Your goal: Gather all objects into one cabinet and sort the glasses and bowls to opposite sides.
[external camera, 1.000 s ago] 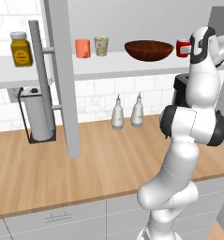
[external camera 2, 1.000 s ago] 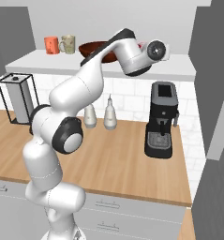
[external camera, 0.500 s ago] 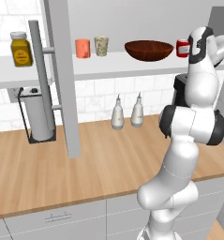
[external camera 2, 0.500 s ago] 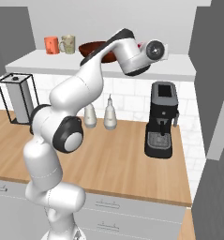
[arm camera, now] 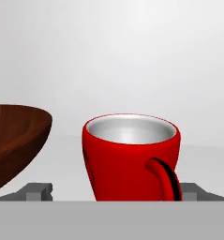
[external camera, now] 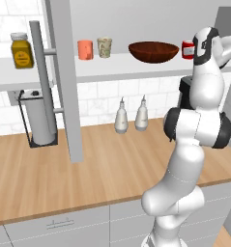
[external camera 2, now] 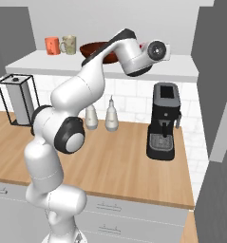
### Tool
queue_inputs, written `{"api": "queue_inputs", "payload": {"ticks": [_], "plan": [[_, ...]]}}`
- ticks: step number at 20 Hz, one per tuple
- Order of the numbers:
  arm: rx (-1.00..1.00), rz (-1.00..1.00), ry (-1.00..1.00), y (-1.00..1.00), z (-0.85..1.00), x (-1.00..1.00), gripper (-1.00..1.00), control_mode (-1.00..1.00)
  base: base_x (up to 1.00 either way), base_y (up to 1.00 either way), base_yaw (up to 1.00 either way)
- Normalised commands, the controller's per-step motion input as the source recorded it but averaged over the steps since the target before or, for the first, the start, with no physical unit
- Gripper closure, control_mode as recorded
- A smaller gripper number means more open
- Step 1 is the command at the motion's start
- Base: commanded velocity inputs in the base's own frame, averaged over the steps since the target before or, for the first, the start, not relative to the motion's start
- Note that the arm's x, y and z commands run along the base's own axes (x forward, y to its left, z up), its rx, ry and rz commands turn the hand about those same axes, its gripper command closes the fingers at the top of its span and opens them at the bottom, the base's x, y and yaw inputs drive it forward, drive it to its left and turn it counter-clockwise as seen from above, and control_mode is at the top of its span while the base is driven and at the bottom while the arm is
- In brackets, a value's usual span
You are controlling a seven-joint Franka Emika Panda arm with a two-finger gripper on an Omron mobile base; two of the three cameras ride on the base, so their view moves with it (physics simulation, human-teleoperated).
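Left base: shelf board [external camera: 136, 67] carries orange cup [external camera: 85, 49] + speckled cup [external camera: 105, 47] toward its left end, brown bowl [external camera: 153, 51] mid, red mug [external camera: 188, 49] at right end beside the arm.
Right base: cups at shelf's left end, bowl behind arm.
Hand: gripper [arm camera: 114, 191] fingers spread wide, not yet closed, straddling red mug, handle facing cam; bowl just left, not touching.

Yellow lidded jar [external camera: 21, 50] upright on the left shelf. Wire-framed paper towel holder [external camera: 38, 119] stands on the wooden counter [external camera: 102, 173]. Two white pear-shaped bottles [external camera: 131, 116] side by side near the tiled wall. Black coffee machine [external camera 2: 164, 121] at counter right.
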Motion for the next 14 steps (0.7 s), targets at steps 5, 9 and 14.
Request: {"api": "queue_inputs", "payload": {"ticks": [5, 9, 14], "plan": [[0.00, 0.00, 0.00, 0.00, 0.00, 0.00, -1.00, -1.00, 0.00, 0.00, 0.00], [0.00, 0.00, 0.00, 0.00, 0.00, 0.00, 1.00, -1.00, 0.00, 0.00, 0.00], [0.00, 0.00, 0.00, 0.00, 0.00, 0.00, 1.00, -1.00, 0.00, 0.00, 0.00]]}}
